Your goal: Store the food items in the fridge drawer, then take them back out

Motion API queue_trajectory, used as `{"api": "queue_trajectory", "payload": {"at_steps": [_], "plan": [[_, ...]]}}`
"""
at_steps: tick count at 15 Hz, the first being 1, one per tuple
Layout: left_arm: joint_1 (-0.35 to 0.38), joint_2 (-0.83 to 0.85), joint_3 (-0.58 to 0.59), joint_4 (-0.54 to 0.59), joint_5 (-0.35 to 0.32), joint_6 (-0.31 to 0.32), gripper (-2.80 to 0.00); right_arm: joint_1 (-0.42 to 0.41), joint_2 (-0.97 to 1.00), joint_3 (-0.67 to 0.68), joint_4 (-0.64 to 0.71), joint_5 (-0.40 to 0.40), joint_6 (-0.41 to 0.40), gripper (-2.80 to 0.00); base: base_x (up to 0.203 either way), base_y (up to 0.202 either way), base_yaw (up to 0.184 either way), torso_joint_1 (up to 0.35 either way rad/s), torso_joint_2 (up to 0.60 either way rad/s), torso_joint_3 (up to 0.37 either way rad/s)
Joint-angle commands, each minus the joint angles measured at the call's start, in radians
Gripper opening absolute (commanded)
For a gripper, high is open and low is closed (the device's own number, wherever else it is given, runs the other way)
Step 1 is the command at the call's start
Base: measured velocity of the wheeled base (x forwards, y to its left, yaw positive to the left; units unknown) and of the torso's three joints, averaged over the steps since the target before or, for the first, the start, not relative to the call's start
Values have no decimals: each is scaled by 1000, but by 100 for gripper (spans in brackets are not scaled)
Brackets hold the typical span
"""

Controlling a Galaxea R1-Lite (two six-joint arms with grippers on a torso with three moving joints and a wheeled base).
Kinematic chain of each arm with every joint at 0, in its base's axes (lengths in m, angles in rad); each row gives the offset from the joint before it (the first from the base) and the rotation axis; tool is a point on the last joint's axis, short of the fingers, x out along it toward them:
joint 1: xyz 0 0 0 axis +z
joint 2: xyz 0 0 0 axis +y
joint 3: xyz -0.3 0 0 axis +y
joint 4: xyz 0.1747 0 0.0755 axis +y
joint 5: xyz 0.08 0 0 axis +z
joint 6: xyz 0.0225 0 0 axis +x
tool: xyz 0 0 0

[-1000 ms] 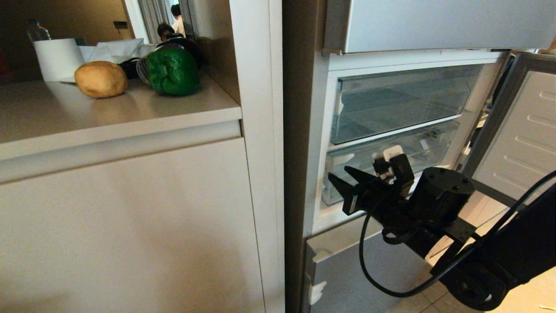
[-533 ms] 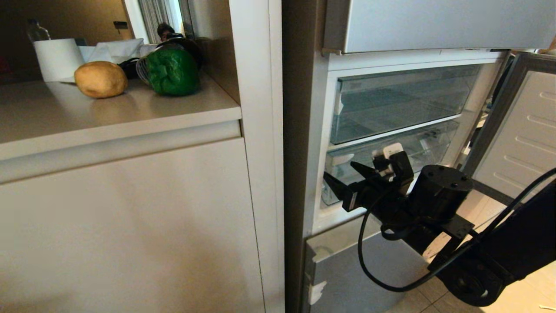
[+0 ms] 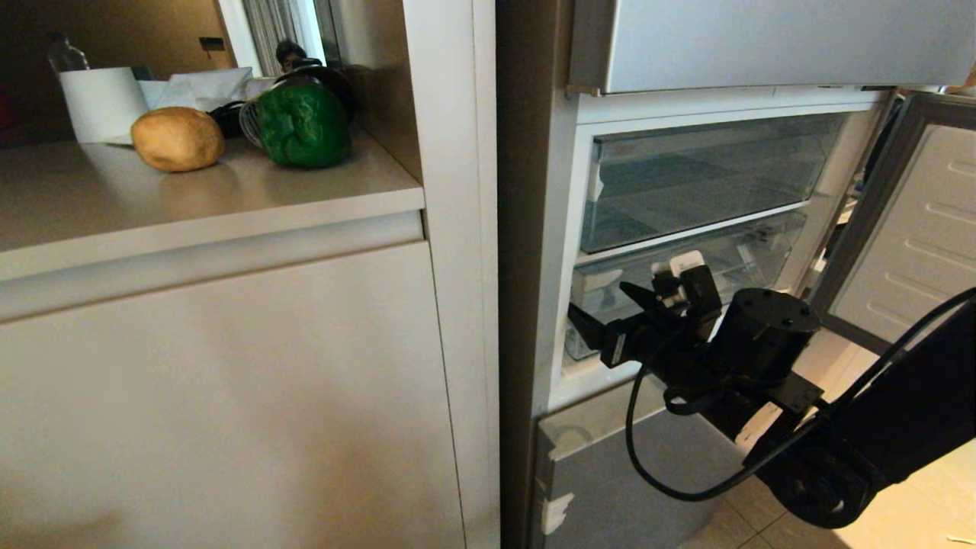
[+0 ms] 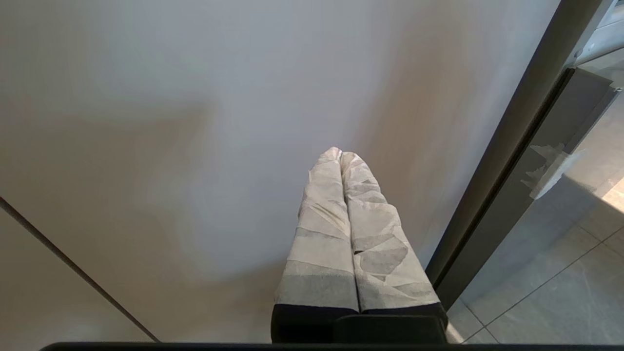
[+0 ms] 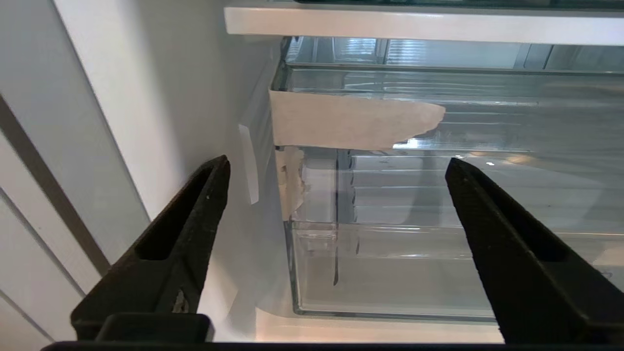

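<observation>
Facing the open fridge, we hold our right gripper with its fingers spread wide and empty, just before the lower clear drawer. The potato and green pepper sit on the counter to our left, while our left gripper, fingers pressed together, hangs beside a cabinet panel.

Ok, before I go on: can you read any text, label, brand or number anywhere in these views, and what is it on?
No readable text in any view.
White tape patch on the clear lower drawer: blank.
White tape on the lowest fridge panel: blank.
White paper roll on the counter: no print visible.
Potato and green pepper: no stickers visible.
</observation>
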Motion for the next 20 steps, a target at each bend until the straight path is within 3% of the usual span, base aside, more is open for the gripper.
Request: {"api": "queue_trajectory", "payload": {"at_steps": [1, 7, 8, 20], "plan": [[0, 1, 0, 0, 0, 0, -280, -3, 3, -2, -8, 0, -1, 0, 0, 0, 0, 0, 0, 0], [0, 1, 0, 0, 0, 0, -280, -3, 5, -2, -8, 1, -1, 0, 0, 0, 0, 0, 0, 0], [0, 1, 0, 0, 0, 0, -280, -3, 5, -2, -8, 1, -1, -280, 0, 0, 0, 0, 0, 0], [0, 1, 0, 0, 0, 0, -280, 25, 22, 0, -11, -4, -7, -280, 0, 0, 0, 0, 0, 0]]}}
